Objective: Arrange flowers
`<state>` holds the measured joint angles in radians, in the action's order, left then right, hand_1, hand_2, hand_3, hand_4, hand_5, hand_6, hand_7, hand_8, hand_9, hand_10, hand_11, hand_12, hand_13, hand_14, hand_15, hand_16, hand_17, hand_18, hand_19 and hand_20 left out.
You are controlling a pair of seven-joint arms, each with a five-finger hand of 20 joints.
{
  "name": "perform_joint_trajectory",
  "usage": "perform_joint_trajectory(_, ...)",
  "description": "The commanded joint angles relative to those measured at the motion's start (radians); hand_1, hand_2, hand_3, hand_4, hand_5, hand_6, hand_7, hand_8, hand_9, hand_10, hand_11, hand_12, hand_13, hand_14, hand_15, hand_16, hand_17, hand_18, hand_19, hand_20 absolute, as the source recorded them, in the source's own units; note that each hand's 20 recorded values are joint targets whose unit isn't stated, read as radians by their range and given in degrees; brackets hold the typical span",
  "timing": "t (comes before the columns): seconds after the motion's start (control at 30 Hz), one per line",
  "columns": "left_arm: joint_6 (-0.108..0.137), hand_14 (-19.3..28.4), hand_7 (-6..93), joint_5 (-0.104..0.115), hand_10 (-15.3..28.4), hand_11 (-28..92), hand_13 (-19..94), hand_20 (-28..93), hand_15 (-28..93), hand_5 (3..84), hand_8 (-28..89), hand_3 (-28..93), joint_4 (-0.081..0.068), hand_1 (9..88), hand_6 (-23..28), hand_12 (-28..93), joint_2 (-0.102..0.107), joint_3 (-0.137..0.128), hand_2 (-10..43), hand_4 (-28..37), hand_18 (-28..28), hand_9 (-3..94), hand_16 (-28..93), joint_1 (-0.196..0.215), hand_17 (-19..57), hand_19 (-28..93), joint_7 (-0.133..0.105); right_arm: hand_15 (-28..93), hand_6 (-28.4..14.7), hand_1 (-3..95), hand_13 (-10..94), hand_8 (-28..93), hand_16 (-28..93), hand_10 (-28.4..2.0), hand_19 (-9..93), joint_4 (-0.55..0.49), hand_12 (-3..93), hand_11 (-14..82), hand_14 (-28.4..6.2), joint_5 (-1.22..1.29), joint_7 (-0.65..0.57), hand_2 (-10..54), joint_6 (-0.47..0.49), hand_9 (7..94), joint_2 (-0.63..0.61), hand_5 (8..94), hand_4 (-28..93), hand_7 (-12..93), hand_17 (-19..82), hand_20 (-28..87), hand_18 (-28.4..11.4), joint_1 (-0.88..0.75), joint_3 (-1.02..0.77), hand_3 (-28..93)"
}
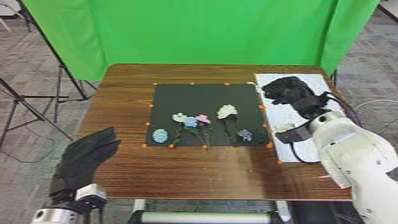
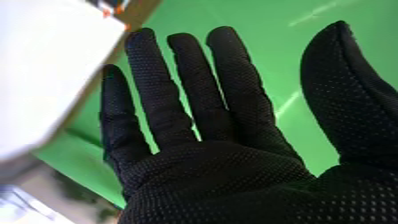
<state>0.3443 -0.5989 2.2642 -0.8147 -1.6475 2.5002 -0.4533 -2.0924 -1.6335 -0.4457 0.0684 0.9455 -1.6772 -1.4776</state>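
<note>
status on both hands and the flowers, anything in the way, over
Right hand open, over white sheet. Left hand nearly closed, at table's left edge. Flowers lying on black mat. Neither hand blocking them.

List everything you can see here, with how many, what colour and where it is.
Table: one, brown, centre
Mat: one, black, on the table
Orange marks: several, round the mat's edge
Flowers close together: about three, white, light blue and pink, on the mat
White flower: one, right of those
Oval bloom: one, light blue, mat's near left
Small bloom: one, grey-blue, mat's near right
Sheet: one, white, table's right side
Backdrop: one, green, behind the table
Right hand: one, black, above the sheet
Left hand: one, black, near left
</note>
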Motion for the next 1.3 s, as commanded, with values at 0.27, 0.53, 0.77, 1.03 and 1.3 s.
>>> perform_joint_trajectory(0.27, 0.079, 25.1, 16.1, 0.033, 18.3, 29, 23, 9, 57, 42.5, -11, 82, -0.016, 29.2, 9.5, 7, 0.039, 0.048, 4.3, -15.2, 22.3, 34.3, -13, -0.028, -9.7, 59, -0.101, 40, -4.4, 22.8, 35, -15, 13, -15.0, 58, -0.003, 14.5, 14.3, -20.2, 0.185, 0.078, 4.2, -0.13, 48.1, 0.043, 47.3, -26, 22, 2, 14, -23.4, -0.195, -0.172, 89)
perform_joint_trajectory(0.53, 0.109, 25.4, 16.0, 0.048, 18.0, 29, 25, 9, 57, 40.5, -11, 81, -0.02, 29.5, 7.9, 7, 0.05, 0.069, 4.2, -15.1, 22.3, 35.4, -13, -0.031, -9.5, 59, -0.143, 38, -3.4, 22.9, 35, -15, 14, -14.6, 57, 0.004, 14.5, 13.4, -19.9, 0.293, 0.141, 4.2, -0.172, 47.9, 0.064, 45.9, -27, 22, 2, 14, -23.0, -0.248, -0.218, 90)
perform_joint_trajectory(0.77, 0.136, 25.3, 16.2, 0.047, 17.9, 29, 25, 9, 57, 39.5, -12, 81, -0.019, 29.6, 7.2, 7, 0.057, 0.085, 4.0, -15.3, 22.3, 35.7, -13, -0.044, -9.4, 59, -0.165, 37, -2.8, 23.2, 34, -16, 15, -14.7, 56, 0.019, 14.6, 13.0, -19.8, 0.409, 0.133, 4.2, -0.191, 47.3, 0.084, 44.2, -27, 22, 2, 15, -22.5, -0.233, -0.215, 91)
perform_joint_trajectory(1.03, 0.138, 25.8, 16.2, 0.053, 17.9, 29, 25, 9, 58, 39.2, -12, 81, -0.016, 29.4, 7.0, 7, 0.066, 0.073, 3.9, -15.4, 22.2, 35.2, -13, -0.036, -9.4, 59, -0.173, 37, -2.3, 23.3, 34, -16, 15, -14.6, 56, 0.021, 14.6, 13.5, -19.8, 0.403, 0.121, 4.3, -0.181, 48.1, 0.083, 44.5, -27, 22, 2, 16, -22.4, -0.234, -0.23, 91)
perform_joint_trajectory(1.3, 0.12, 25.9, 16.2, 0.041, 18.4, 30, 25, 9, 59, 39.9, -11, 81, -0.015, 29.3, 7.8, 8, 0.041, 0.071, 3.9, -15.6, 22.1, 35.5, -13, -0.035, -9.4, 59, -0.15, 37, -2.2, 23.3, 34, -16, 16, -14.5, 56, 0.022, 14.5, 13.6, -19.7, 0.436, 0.112, 4.5, -0.178, 48.7, 0.094, 44.6, -27, 23, 1, 16, -22.3, -0.252, -0.249, 91)
